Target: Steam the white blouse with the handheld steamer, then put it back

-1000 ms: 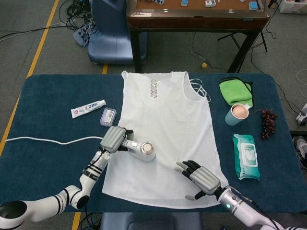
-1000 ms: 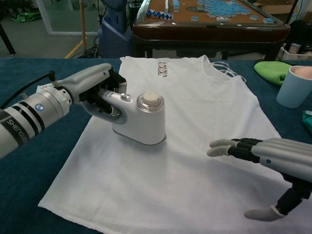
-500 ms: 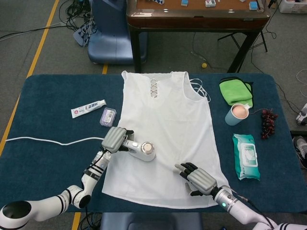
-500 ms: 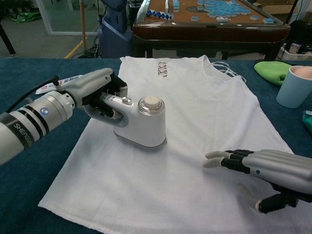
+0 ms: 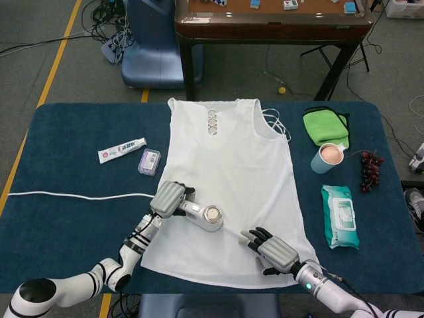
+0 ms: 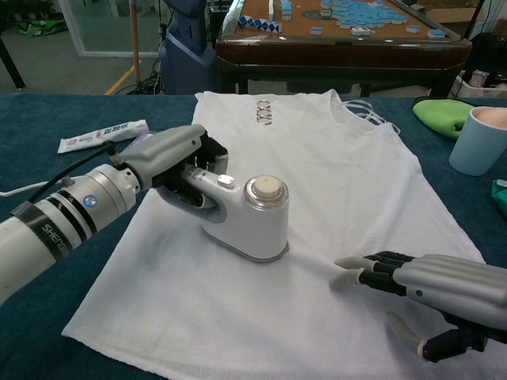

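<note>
So my left robot hand (image 6: 170, 158) is wrapped around the handle of the handheld steamer (image 6: 252, 215), with the steamer's flat face sitting down on the white blouse (image 5: 232, 179), roughly at 7 o'clock from the middle of the fabric. The blouse itself is spread flat on the blue desk (image 5: 66, 199), neckline toward 12 o'clock. My right robot hand (image 6: 432, 289) is holding nothing, fingers apart, palm down on or just over the hem at about 5 o'clock; can't really tell if it's pressing the cloth. Main worry: if that hand isn't pinning anything, dragging the steamer will probably bunch the thin fabric up ahead of it and make wrinkles instead of clearing them. Parking the head in one spot too long could likely soak or mark the cloth. The white cord (image 5: 73, 196) trails off toward 9 o'clock, so a long pass toward 3 o'clock might tug it tight. The toothpaste tube (image 5: 122, 150) sits near the left edge too, at around 10 o'clock, well away from the steamer.
</note>
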Robot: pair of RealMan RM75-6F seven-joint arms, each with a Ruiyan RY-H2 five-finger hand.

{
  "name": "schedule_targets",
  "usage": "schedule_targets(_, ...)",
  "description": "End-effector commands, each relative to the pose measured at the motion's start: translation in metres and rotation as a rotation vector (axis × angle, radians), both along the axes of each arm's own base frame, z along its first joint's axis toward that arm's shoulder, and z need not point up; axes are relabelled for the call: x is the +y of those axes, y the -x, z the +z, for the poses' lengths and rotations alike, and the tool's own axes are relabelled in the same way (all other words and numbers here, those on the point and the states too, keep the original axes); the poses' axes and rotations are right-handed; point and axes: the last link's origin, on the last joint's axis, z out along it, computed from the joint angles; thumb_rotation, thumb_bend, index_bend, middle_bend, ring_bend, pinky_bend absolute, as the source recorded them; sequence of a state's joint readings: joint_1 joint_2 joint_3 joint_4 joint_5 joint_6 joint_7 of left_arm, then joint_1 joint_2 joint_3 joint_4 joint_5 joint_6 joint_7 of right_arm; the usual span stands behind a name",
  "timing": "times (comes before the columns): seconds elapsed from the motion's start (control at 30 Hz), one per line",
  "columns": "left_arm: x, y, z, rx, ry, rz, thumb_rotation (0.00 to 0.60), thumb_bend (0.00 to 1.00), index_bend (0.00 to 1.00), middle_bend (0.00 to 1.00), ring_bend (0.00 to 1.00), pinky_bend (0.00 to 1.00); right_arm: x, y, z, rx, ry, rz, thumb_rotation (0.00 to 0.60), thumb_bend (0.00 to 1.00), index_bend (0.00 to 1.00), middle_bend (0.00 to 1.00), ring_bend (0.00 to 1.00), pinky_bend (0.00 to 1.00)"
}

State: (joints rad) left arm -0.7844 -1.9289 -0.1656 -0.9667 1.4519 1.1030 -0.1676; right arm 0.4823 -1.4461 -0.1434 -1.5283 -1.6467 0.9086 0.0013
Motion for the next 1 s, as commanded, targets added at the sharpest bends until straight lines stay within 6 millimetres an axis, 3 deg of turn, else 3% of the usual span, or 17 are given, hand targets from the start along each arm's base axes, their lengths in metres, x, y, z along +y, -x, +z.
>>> schedule_targets(0.03, 0.003, -0.001, -0.005, 0.011, -0.004, -0.004, 0.6, 0.25, 0.79, 0.71, 0.6, 0.58, 0.001, 0.0, 0.0, 0.002, 0.0, 0.0, 0.475, 0.75, 0.0, 0.0, 0.0, 0.0)
schedule_targets(0.37, 0.025, 0.017, -0.001, 0.059, -0.077, 0.009, 0.6, 0.25, 0.79, 0.71, 0.6, 0.58, 0.002, 0.0, 0.0, 0.004, 0.001, -0.004, 0.474, 0.75, 0.0, 0.0, 0.0, 0.0)
schedule_targets(0.73, 0.041, 0.049, 0.02, 0.098, -0.13, 0.042, 0.6, 0.25, 0.79, 0.71, 0.59, 0.58, 0.002, -0.001, -0.002, 0.002, -0.006, -0.004, 0.476, 0.75, 0.0, 0.0, 0.0, 0.0)
schedule_targets(1.0, 0.034, 0.067, 0.032, 0.121, -0.122, 0.02, 0.6, 0.25, 0.79, 0.71, 0.59, 0.58, 0.003, -0.003, -0.001, -0.003, -0.005, 0.0, 0.477, 0.75, 0.0, 0.0, 0.0, 0.0)
